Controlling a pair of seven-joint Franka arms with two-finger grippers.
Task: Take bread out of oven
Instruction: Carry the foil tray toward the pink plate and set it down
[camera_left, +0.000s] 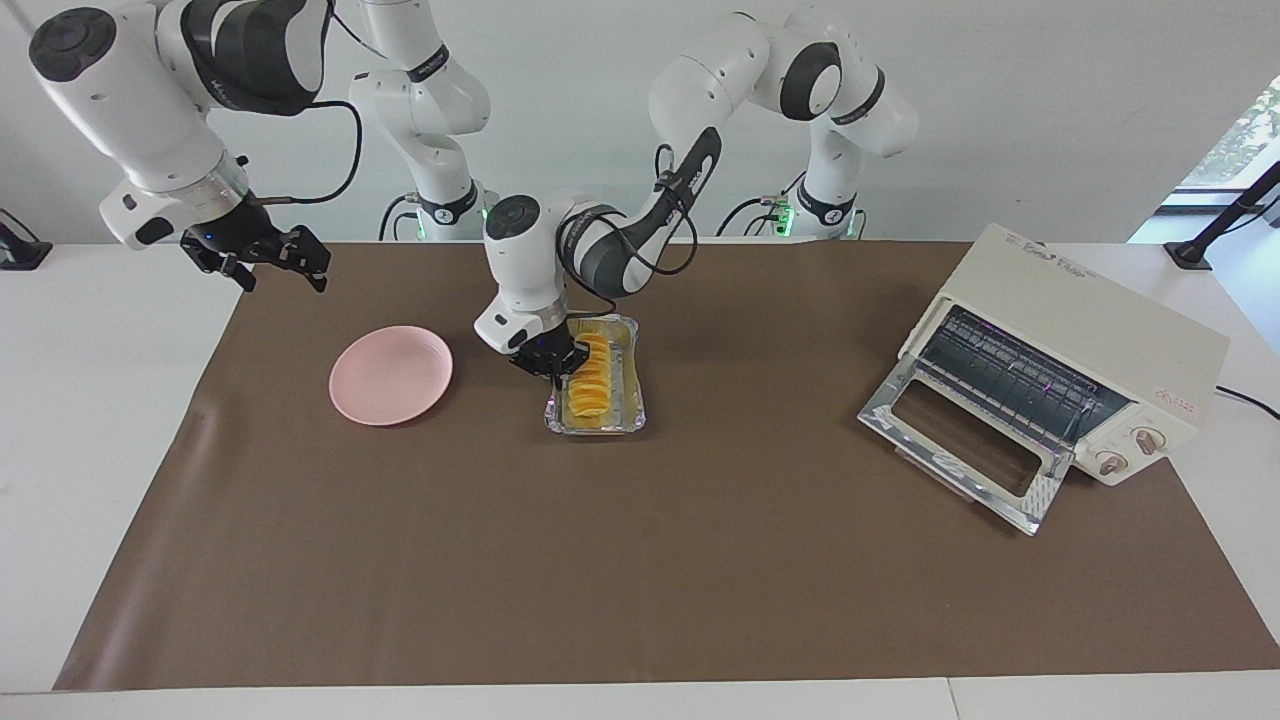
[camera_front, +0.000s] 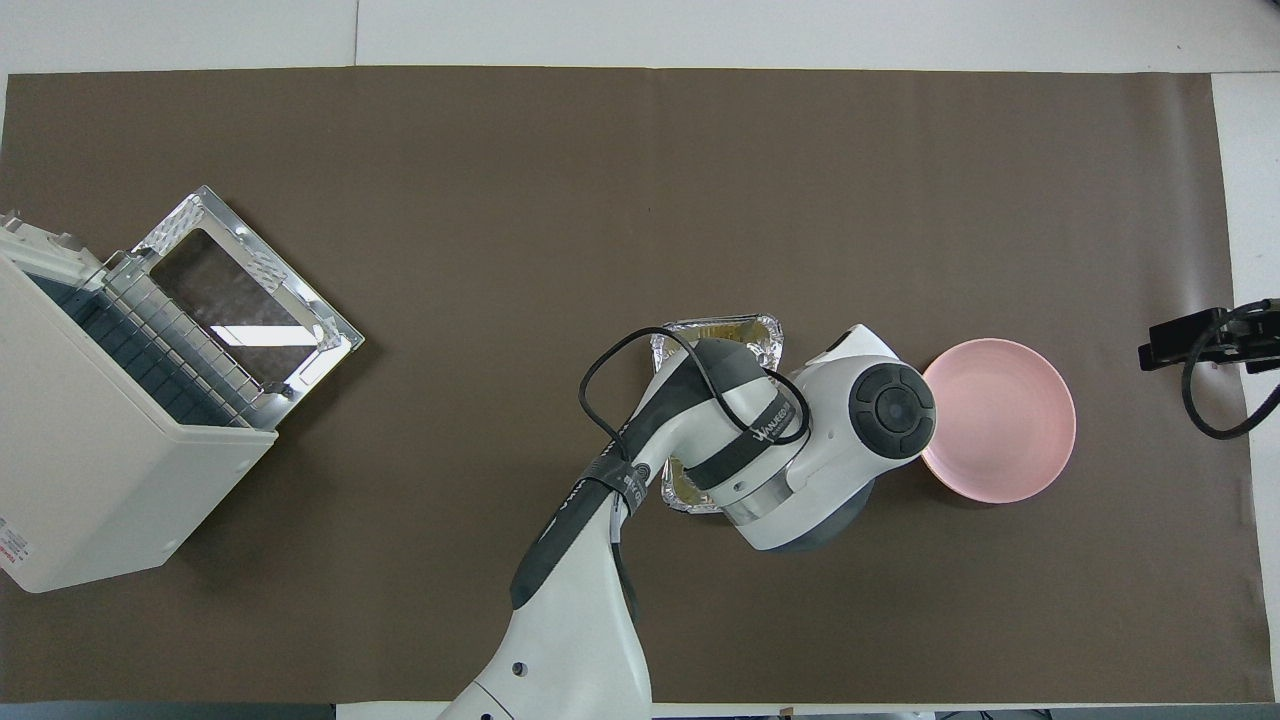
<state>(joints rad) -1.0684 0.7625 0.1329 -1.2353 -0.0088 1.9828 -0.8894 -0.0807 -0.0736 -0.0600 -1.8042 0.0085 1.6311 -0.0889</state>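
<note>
Foil tray with the bread in it is sitting mid-surface, clear of the oven, whose door is hanging open. The left pincer is clamped together on the tray's rim, probably dragging it toward the plate. Plenty of bare mat around. The right pincer is waiting, jaws apart, over the surface's edge near the plate.

wall: plain white | window: daylit | table: white w/ brown mat
</note>
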